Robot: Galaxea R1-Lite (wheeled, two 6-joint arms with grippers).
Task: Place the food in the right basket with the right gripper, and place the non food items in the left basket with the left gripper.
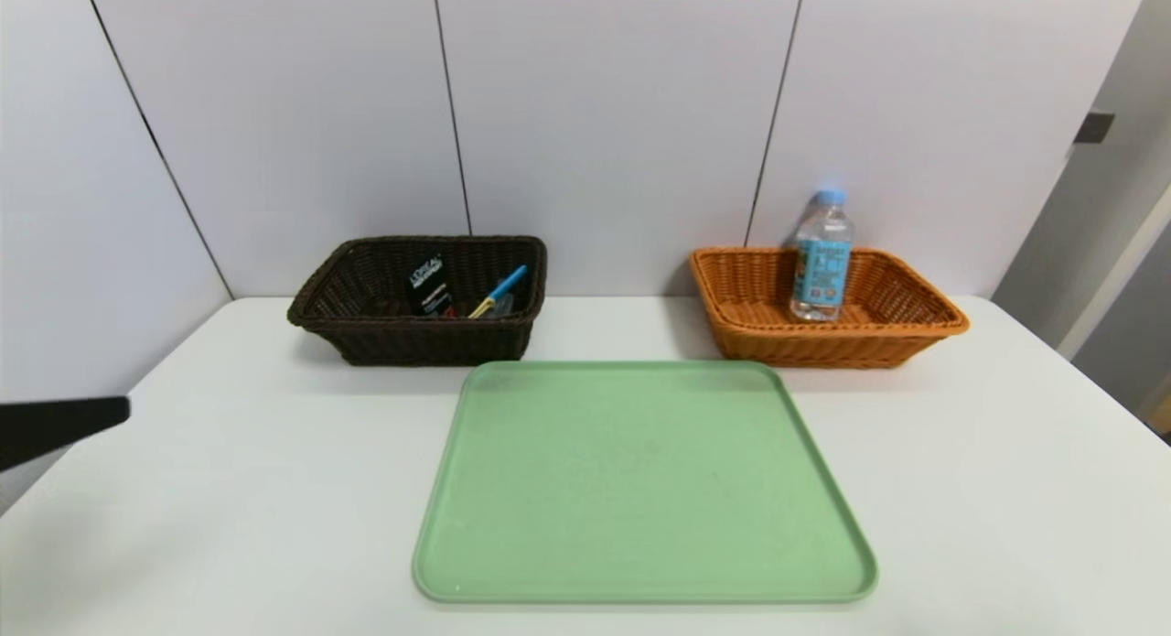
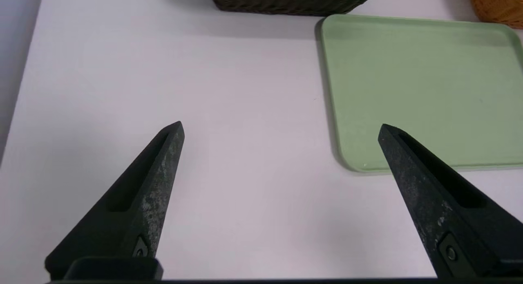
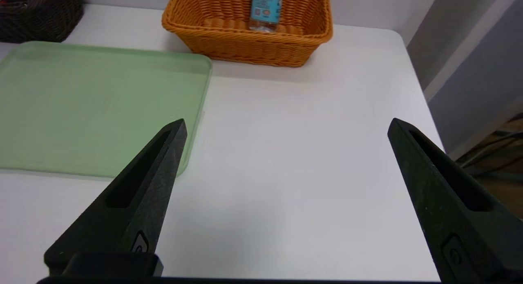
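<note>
Nearest us, the left gripper (image 2: 281,126) hangs over the table at about nine o'clock of the tray (image 1: 645,490) and the right gripper (image 3: 288,120) at about three, fingers spread wide, gripping nothing, which keeps both clear. Beyond at eleven, the dark basket (image 1: 439,341) holds the box (image 1: 430,286) and blue-handled item (image 1: 499,291) as non-food; at one, the bottle (image 1: 821,270) stands upright in the orange basket (image 1: 823,348), sorted, it seems, as food!

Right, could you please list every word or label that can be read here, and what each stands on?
"L'ORÉAL": on the black package in the dark basket; its smaller lines are unreadable.
Water bottle, blue label: print too small to read.
No other text shows.
</note>
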